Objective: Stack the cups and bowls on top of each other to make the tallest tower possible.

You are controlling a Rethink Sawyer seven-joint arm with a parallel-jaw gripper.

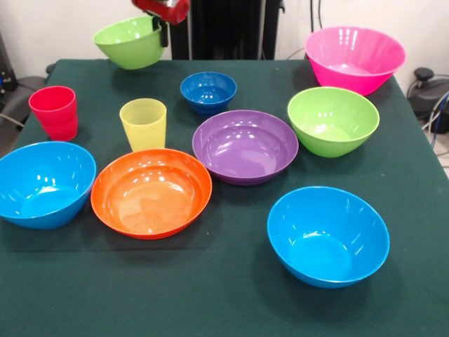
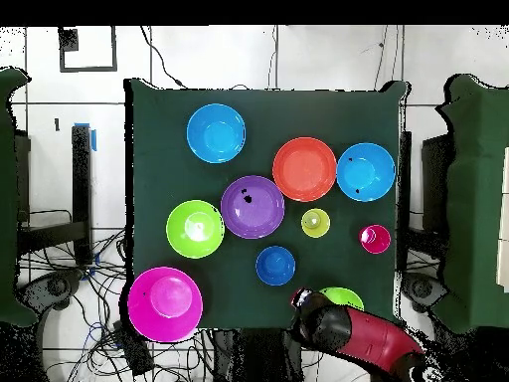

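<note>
My gripper (image 1: 163, 29) is shut on the rim of a lime green bowl (image 1: 130, 42), which hangs tilted above the table's far left corner; from overhead this bowl (image 2: 345, 296) shows beside the arm. On the cloth stand the red cup (image 1: 55, 111), the yellow cup (image 1: 144, 123), the small dark blue bowl (image 1: 208, 91), the purple bowl (image 1: 245, 146), a second lime green bowl (image 1: 333, 121), the pink bowl (image 1: 354, 57), the orange bowl (image 1: 151, 191) and two light blue bowls (image 1: 43, 184) (image 1: 327, 235). Each stands alone, and no tower shows.
The green table (image 1: 231, 295) ends close behind the pink bowl. Cables and dark equipment (image 2: 60, 249) lie on the floor beside the table. The red arm (image 2: 363, 338) reaches over the table's edge near the held bowl.
</note>
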